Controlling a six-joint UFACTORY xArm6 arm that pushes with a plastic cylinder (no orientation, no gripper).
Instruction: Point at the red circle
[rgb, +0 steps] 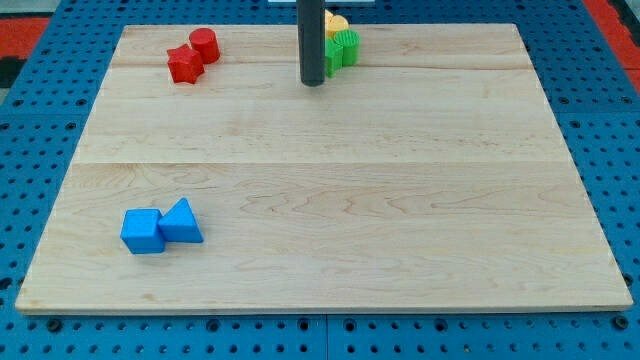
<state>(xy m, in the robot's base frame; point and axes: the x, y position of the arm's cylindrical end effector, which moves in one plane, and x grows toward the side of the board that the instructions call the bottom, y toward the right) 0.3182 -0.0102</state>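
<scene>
The red circle, a short red cylinder, stands near the view's top left of the wooden board. A red star-shaped block touches it on its lower left. My tip is the lower end of the dark rod, which comes down from the view's top centre. The tip rests on the board well to the right of the red circle, apart from it. Just right of the rod sit a green block and a yellow block, both partly hidden by the rod.
A blue cube and a blue triangular block touch each other at the view's lower left. The board lies on a blue perforated table.
</scene>
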